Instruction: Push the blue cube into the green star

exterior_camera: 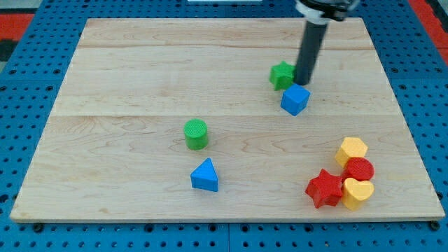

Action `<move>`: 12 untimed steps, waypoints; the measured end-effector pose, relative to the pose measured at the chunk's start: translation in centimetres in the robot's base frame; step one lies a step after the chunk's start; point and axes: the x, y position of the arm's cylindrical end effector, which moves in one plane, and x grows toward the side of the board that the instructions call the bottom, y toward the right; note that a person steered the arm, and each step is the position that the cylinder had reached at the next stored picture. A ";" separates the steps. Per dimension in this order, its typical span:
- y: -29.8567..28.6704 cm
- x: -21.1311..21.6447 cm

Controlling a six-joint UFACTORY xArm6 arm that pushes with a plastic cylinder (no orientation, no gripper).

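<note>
While my tip (303, 82) stood just at 12 o'clock of the blue plastic cube (295, 99) and at 3 o'clock of the green plastic star (282, 75), near both, contact was unclear. It gripped nothing. Cube and star looked almost joined; next, I judged, a short push toward 11 o'clock.

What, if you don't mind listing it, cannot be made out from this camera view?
- Camera view: whether my tip touches the blue cube or green star; the gaps are too small.
- The arm above the rod: cut off by the view's top.
- The yellow heart's left side: hidden by the red star.
</note>
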 end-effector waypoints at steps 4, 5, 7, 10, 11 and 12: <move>-11.6 -4.6; -1.5 -4.6; 6.4 6.0; -4.2 0.2; -4.3 4.0; -2.1 6.0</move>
